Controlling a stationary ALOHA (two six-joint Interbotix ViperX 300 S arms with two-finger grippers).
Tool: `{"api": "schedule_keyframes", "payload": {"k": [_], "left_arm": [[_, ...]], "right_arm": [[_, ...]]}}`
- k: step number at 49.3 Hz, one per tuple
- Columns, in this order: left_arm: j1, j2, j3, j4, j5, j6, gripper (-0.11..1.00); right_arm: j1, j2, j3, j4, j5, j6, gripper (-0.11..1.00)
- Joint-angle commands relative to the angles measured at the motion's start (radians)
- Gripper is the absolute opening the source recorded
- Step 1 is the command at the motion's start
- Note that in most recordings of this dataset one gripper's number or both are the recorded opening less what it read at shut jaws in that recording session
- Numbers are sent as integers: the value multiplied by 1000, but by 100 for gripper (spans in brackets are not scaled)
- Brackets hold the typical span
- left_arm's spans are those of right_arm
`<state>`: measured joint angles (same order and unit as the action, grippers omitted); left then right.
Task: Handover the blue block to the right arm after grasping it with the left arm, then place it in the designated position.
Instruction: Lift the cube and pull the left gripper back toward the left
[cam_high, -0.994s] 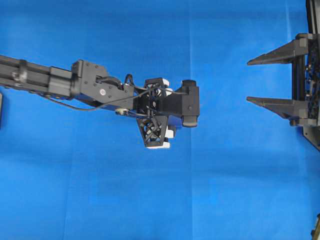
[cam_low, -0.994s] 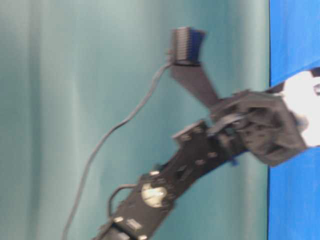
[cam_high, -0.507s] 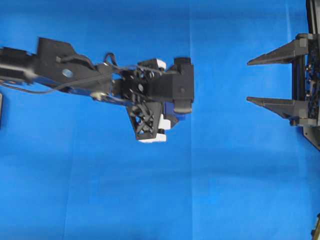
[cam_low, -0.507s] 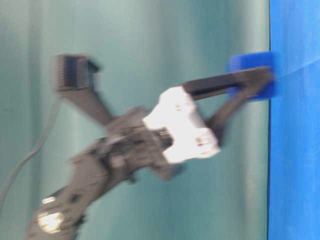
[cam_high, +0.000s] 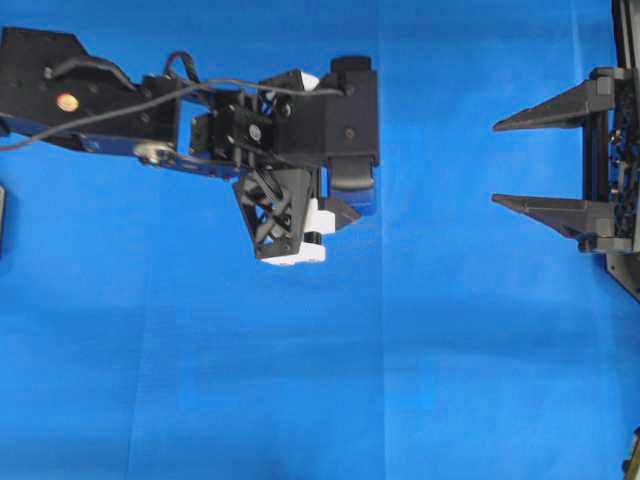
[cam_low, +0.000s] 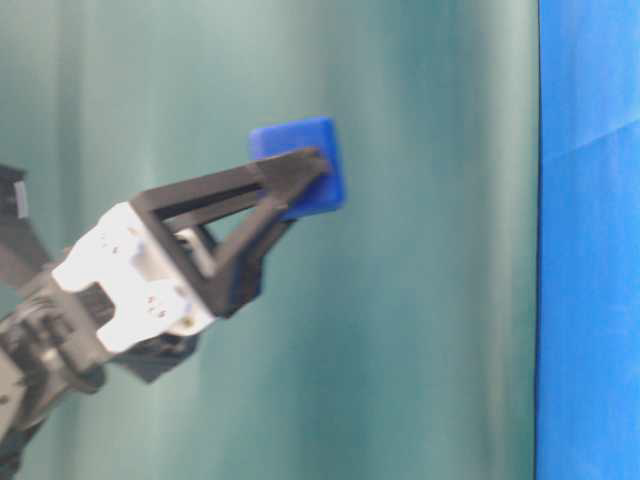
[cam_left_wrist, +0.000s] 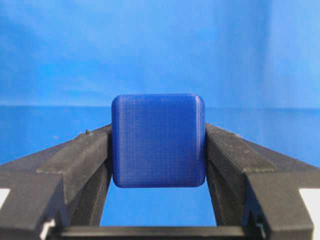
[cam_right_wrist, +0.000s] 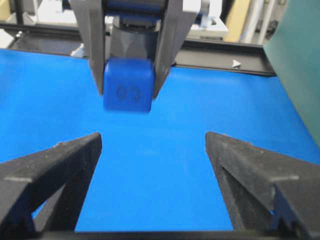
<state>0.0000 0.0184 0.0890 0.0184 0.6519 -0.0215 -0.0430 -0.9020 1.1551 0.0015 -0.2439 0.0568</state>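
The blue block, a small dark-blue cube with rounded edges, sits squeezed between the two black fingers of my left gripper. From the table-level view the block hangs well above the blue cloth. Overhead, only a sliver of the block shows under the left wrist's black housing. My right gripper waits at the right edge, open, its fingers pointing left toward the block with a wide stretch of cloth between. In the right wrist view the block, with an embossed mark, floats ahead of the open right gripper.
Blue cloth covers the whole table. A teal backdrop fills the table-level view. A black frame rail runs along the table's far edge behind the left arm. A dark object pokes in at the left edge.
The left arm has lifted the block off the cloth and swung up and slightly left in the overhead view. The right gripper has stayed where it was, open.
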Motion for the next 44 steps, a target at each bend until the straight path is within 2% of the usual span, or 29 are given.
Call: {"api": "schedule_keyframes", "payload": {"k": [1, 44], "left_arm": [[6, -54, -38, 3, 11, -3, 48], [9, -71, -21, 3, 12, -5, 48]], "right_arm": [[-2, 6, -20, 3, -5, 0, 97], [-2, 6, -23, 3, -6, 0, 97]]}}
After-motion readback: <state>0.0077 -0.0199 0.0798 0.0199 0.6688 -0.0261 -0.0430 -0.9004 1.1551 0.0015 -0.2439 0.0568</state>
